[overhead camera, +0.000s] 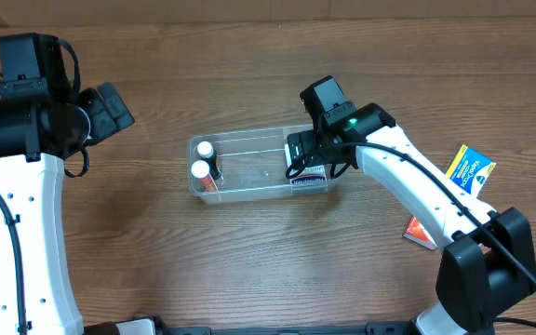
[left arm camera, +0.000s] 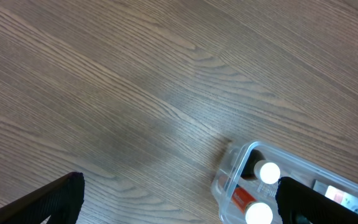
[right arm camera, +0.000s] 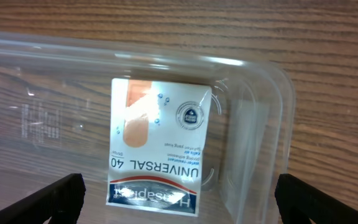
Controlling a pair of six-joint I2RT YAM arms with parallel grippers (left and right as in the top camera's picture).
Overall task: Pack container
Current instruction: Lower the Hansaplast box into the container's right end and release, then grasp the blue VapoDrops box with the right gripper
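The clear plastic container (overhead camera: 249, 141) sits mid-table. Two white-capped bottles (overhead camera: 201, 168) stand at its left end; they also show in the left wrist view (left arm camera: 269, 172). A white plaster box (right arm camera: 157, 146) lies flat at its right end, apart from both fingers. My right gripper (right arm camera: 179, 198) hovers over the container's right end (right arm camera: 272, 93), open and empty, with the box between and below its fingers. My left gripper (left arm camera: 179, 199) is open and empty over bare table, left of the container (left arm camera: 232, 168).
A yellow and blue box (overhead camera: 470, 168) lies at the right of the wooden table (overhead camera: 249, 261). An orange-red box (overhead camera: 421, 232) lies beside the right arm's base.
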